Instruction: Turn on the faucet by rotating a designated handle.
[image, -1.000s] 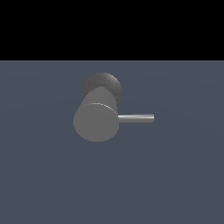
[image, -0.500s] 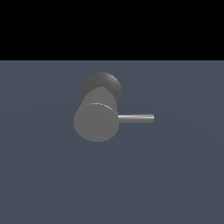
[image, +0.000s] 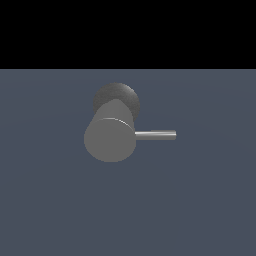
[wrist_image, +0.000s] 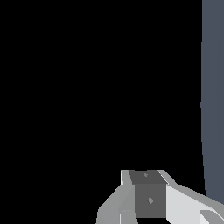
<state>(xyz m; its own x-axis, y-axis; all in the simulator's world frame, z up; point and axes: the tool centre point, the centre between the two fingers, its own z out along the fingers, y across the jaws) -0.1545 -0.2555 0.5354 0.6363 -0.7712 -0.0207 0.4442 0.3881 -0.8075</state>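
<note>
In the exterior view the matte grey faucet (image: 110, 139) sits on the blue-grey floor, its flat round face toward the camera and a dark rounded knob (image: 116, 95) behind it. The handle (image: 156, 135), a thin grey rod, sticks out level toward the exterior view's right. No arm or gripper shows in that view. The wrist view shows white and grey parts of my gripper (wrist_image: 148, 199) against black; how the jaws stand is unclear. Nothing shows between them, and neither the faucet nor the handle appears in that view.
The blue-grey floor (image: 200, 200) spreads around the faucet, with a black background above it. A narrow strip of the same floor (wrist_image: 214, 96) shows at one edge of the wrist view.
</note>
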